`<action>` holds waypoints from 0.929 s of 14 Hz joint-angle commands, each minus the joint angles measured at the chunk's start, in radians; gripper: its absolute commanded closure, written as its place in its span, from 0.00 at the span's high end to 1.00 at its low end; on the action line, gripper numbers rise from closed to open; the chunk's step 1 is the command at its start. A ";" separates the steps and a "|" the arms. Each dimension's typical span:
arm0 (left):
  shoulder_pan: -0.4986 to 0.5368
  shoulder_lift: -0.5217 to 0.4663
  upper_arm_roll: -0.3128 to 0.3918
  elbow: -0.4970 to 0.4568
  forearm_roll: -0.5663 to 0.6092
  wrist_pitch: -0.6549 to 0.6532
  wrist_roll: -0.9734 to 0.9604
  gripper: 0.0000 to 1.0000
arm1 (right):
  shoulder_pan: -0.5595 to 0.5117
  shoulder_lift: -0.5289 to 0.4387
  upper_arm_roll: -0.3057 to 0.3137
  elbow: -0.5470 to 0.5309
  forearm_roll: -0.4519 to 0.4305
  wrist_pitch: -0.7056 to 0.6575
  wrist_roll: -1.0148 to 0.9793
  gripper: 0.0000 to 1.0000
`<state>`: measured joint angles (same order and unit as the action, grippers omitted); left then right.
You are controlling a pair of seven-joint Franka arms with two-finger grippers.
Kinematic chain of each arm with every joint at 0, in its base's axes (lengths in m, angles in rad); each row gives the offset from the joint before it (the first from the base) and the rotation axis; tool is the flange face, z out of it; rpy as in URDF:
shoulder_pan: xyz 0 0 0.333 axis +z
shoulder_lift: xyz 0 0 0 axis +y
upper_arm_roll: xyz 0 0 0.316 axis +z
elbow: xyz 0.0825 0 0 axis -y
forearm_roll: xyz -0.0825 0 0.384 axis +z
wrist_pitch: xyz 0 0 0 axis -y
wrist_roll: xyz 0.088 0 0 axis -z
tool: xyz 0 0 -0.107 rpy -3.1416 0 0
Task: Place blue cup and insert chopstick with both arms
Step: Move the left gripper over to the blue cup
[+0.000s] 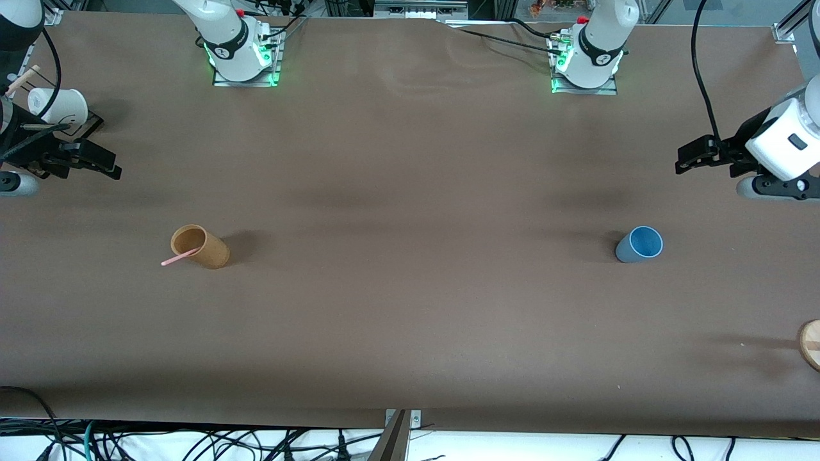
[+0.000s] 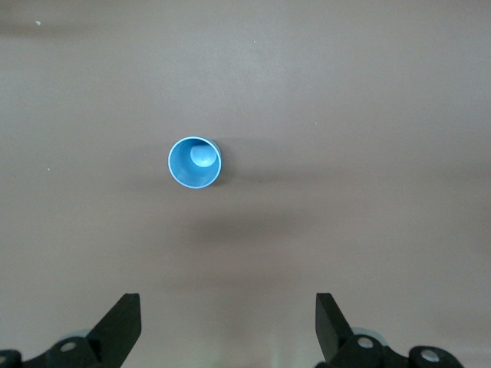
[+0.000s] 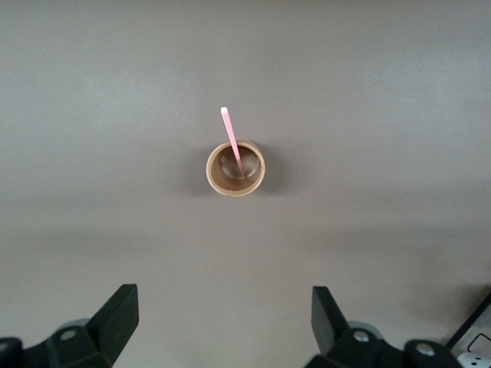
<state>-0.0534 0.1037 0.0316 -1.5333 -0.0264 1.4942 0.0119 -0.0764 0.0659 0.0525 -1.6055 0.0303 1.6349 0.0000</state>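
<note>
Left wrist view: we see the left gripper [image 2: 228, 326] with its fingers [image 2: 119, 322] spread wide, holding nothing, up over bare table [image 1: 410, 320] with the blue cup [image 2: 195, 162] below it. That cup [image 1: 639, 244] stands upright with nothing in it, toward the left arm's end of the table. The right gripper [image 3: 222, 322] is likewise spread wide and holds nothing, over the tan cup [image 3: 235, 169]. The pink chopstick [image 3: 233, 142] leans inside the tan cup [image 1: 200, 246], its top sticking out past the rim. The two cups stand well apart.
</note>
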 commanded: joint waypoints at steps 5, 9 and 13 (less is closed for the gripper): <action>0.032 0.082 0.004 0.030 -0.003 -0.006 0.014 1.00 | -0.005 0.008 0.004 0.029 0.007 -0.023 -0.009 1.00; 0.084 0.125 0.004 0.015 -0.001 0.027 0.147 1.00 | -0.005 0.008 0.004 0.029 0.005 -0.023 -0.009 1.00; 0.150 0.162 0.005 -0.025 0.002 0.119 0.272 1.00 | -0.005 0.008 0.004 0.029 0.005 -0.023 -0.011 1.00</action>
<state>0.0624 0.2536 0.0396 -1.5404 -0.0262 1.5683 0.2184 -0.0764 0.0659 0.0525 -1.6051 0.0303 1.6349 0.0000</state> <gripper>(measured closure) 0.000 0.000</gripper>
